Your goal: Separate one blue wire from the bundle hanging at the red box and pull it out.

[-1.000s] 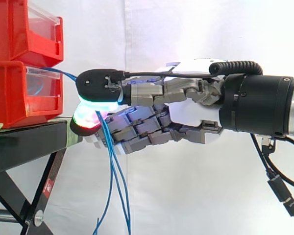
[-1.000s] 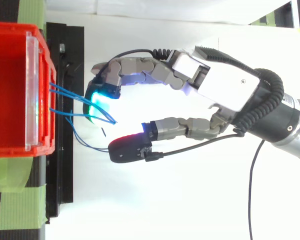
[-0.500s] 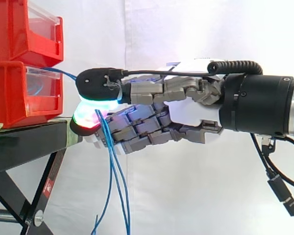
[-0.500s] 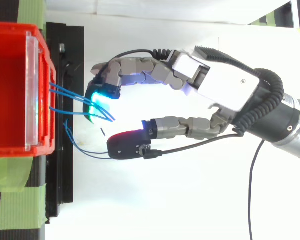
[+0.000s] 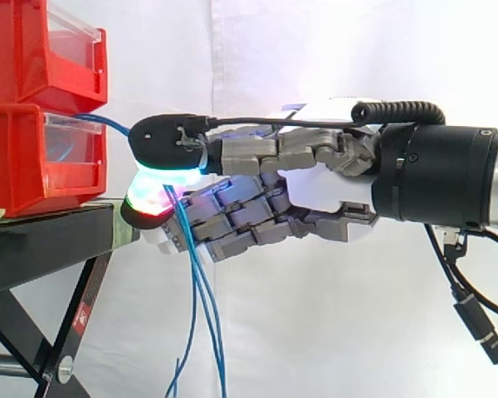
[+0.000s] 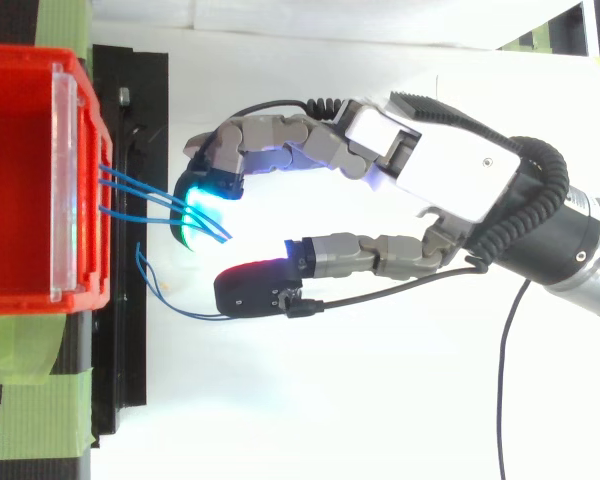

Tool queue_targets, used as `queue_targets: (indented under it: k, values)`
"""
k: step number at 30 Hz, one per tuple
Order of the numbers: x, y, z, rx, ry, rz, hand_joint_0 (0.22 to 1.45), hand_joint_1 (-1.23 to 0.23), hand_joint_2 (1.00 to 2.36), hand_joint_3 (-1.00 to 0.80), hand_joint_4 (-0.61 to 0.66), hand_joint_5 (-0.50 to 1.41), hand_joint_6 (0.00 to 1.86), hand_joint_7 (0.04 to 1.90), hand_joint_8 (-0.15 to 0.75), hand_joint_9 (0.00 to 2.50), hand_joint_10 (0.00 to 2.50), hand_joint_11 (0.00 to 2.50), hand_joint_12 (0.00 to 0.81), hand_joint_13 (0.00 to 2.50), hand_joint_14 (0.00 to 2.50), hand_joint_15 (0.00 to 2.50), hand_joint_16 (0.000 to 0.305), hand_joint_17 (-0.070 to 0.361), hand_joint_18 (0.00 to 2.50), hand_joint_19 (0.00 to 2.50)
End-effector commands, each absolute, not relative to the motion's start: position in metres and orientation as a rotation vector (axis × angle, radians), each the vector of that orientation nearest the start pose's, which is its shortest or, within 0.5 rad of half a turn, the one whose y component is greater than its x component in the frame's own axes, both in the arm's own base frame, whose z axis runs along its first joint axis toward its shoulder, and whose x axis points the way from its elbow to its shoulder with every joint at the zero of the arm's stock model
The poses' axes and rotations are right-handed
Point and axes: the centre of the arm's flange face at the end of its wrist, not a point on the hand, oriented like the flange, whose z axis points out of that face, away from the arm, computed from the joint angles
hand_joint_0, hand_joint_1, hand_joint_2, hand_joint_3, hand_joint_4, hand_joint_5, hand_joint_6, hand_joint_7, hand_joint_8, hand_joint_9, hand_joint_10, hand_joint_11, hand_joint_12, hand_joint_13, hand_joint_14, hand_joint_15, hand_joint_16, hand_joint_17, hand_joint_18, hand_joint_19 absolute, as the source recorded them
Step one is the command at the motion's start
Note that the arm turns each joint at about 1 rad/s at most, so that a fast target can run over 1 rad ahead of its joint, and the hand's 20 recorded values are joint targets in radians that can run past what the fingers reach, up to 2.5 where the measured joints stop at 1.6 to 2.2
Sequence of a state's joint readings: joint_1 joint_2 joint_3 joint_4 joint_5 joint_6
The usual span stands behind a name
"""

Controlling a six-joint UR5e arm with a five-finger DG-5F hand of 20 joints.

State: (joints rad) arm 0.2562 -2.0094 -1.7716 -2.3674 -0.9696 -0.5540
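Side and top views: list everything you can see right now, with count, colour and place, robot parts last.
bins: two, red, stacked on the stand at left
stand: one, black, under the bins
wires: several, blue, out of the lower bin's front, hanging down past the hand
tape: a few strips, green, on the stand beside the bins
curtain: one, white, behind everything
arm: one, black and silver, in from the right
hand: one, grey and white, at the wires

A white curtain (image 5: 315, 50) with faint vertical folds hangs behind, evenly lit. In the side view a black stand (image 5: 41, 240) with slanted legs sits at 8 o'clock. From above, green tape (image 6: 40, 410) crosses the stand at 7 o'clock.
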Motion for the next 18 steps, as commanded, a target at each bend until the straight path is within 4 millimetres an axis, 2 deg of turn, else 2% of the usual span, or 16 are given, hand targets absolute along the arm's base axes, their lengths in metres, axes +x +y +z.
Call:
queue_targets:
  k: [1, 11, 18]
  values:
    - [0.617, -0.034, 0.228, 0.984, 1.129, 0.599, 0.7, -0.66, 1.03, -0.15, 0.29, -0.13, 0.6, 1.23, 0.331, 0.77, 0.01, 0.54, 0.351, 0.56, 0.01, 0.31, 0.045, 0.101, 0.4, 0.39]
    - [0.613, -0.032, 0.227, 1.024, 1.155, 0.669, 0.7, -0.66, 1.02, -0.15, 0.29, -0.13, 0.6, 1.24, 0.348, 0.8, 0.01, 0.54, 0.336, 0.6, 0.01, 0.3, 0.04, 0.091, 0.39, 0.37]
    - [0.605, -0.021, 0.22, 1.244, 1.121, 0.949, 0.7, -0.66, 1.02, -0.16, 0.28, -0.13, 0.6, 1.23, 0.352, 0.8, 0.02, 0.53, 0.311, 0.65, 0.01, 0.29, 0.036, 0.082, 0.39, 0.32]
